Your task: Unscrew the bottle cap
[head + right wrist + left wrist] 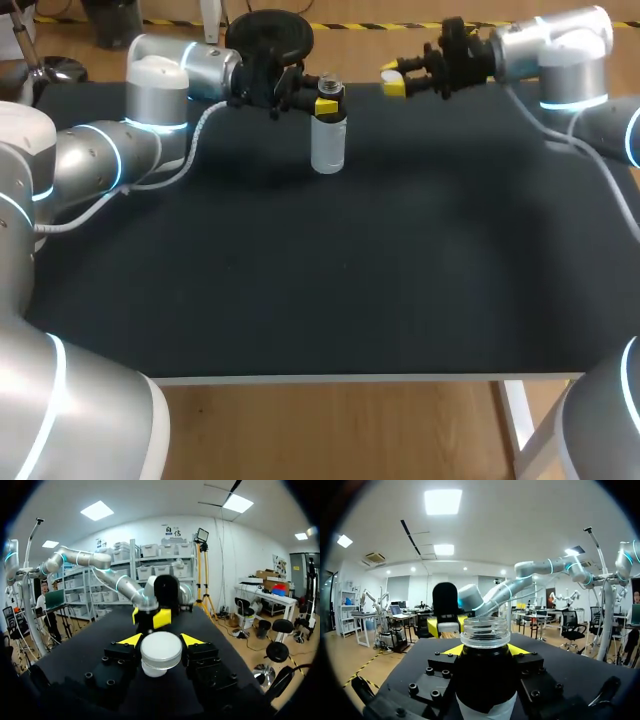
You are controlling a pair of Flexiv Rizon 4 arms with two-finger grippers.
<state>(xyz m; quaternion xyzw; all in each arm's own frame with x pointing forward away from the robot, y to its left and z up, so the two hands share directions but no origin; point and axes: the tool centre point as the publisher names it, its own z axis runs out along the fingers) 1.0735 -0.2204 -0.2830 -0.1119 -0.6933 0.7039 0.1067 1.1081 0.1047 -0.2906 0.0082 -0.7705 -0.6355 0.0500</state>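
A clear bottle (328, 140) with a white label stands upright at the table's far middle. My left gripper (324, 100) is shut on its upper part. In the left wrist view the bottle's threaded neck (485, 630) is bare and open, rising between the left gripper's (485, 651) yellow tips. My right gripper (394, 80) hangs to the right of the bottle, apart from it. It is shut on the white cap (161, 651), which sits between its (161, 641) two yellow tips. Whether the bottle's base touches the table I cannot tell.
The black table (330, 270) stretches bare in front of the bottle to its white front edge (330, 378). My left arm (150, 110) lies along the far left, my right arm (565, 60) at the far right corner.
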